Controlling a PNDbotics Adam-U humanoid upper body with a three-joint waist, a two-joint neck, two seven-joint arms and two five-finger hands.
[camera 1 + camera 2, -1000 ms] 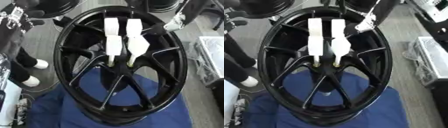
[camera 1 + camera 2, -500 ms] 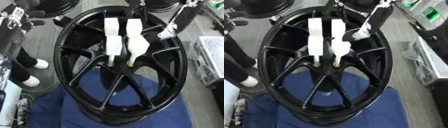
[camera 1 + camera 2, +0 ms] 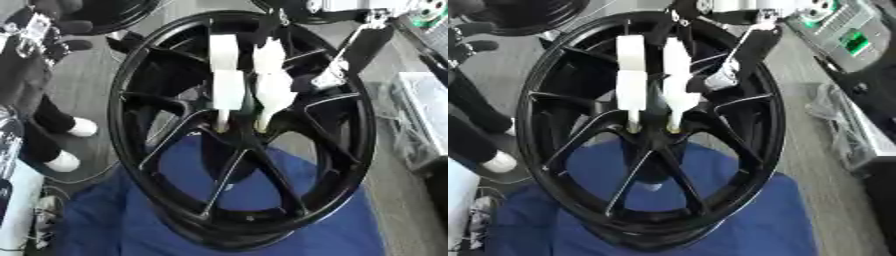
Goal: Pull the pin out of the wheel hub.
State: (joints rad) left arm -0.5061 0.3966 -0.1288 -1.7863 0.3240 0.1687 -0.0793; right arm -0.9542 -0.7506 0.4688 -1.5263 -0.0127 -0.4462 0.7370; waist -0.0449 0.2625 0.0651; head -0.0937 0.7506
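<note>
While unheld, pins (image 3: 229,90) in wheel hub (image 3: 238,135)

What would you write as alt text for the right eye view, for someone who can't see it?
A large black spoked wheel lies on a blue cloth, with two white pins standing side by side in its hub. The robot's right hand reaches in from the upper right over the spokes, with its fingers and thumb at the right white pin.

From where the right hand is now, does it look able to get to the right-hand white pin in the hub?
Yes. The right hand hangs over the wheel's upper right spokes, beside the right white pin, with its fingers and thumb already around the pin.
</note>
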